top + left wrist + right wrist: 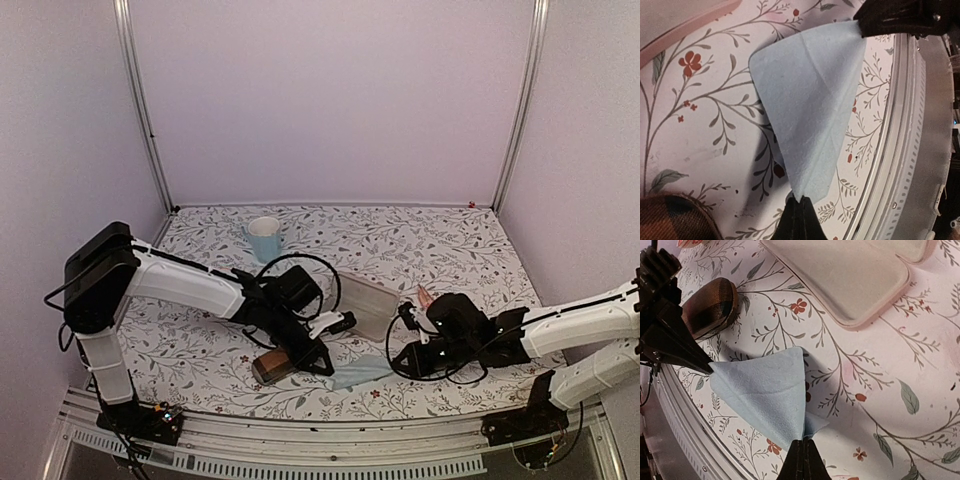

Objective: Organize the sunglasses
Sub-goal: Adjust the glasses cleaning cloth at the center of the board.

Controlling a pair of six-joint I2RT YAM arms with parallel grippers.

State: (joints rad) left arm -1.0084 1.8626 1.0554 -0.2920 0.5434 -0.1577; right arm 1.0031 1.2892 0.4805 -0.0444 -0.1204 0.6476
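Note:
The sunglasses do not show in any view. A light blue cloth is stretched between my two grippers near the table's front edge. My left gripper is shut on one corner of the cloth. My right gripper is shut on the opposite corner of the cloth. In the top view the left gripper is at the cloth's left end and the right gripper at its right end. Each wrist view shows the other gripper's dark tip on the far corner.
A brown oblong case lies just left of the cloth, under the left arm, and is also in the right wrist view. A pale pink-rimmed flat case lies behind the cloth. A light blue cup stands at the back left. The metal front rail runs close by.

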